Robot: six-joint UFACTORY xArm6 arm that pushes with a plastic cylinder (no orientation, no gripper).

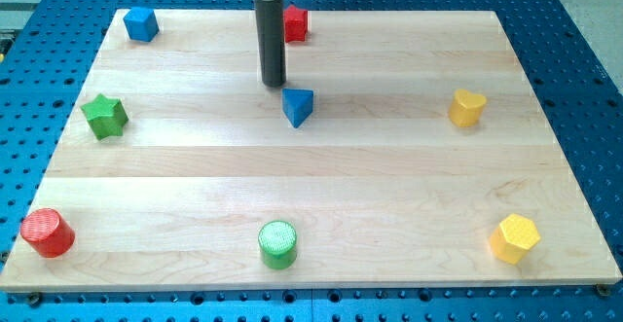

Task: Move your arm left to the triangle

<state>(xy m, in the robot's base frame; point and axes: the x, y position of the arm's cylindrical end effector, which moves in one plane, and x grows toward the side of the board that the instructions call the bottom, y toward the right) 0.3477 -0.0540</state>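
A pale wooden board (321, 176) lies on a blue perforated table (584, 79), and 8 small blocks sit on it.

At the view's far left, near the bottom corner, stands a red cylinder (47, 232). Above it, beside the left edge, lies a green star-shaped block (105, 116). Near the top left corner rests a blue block (141, 23) of an angular, roughly cube-like shape.

Further right, close to the bottom edge, stands a green cylinder (277, 243). Above it, in the upper middle of the board, the arm's dark rod comes down from the view's top, and the tip (273, 83) rests on the board. The arm carries no gripper, so there is no opening or grasp to report; the rod holds nothing. Just to the view's right of the tip and slightly lower sits the blue triangle (298, 106), the block named in the task. The tip is just beside the triangle's upper left corner; whether the 2 touch cannot be told. Behind the rod, at the top edge, a red block (296, 23) shows, partly hidden by the rod, its shape unclear.

Well to the right, a yellow block (467, 108) with a rounded top stands level with the triangle. Near the bottom right corner sits a yellow hexagonal block (514, 238).
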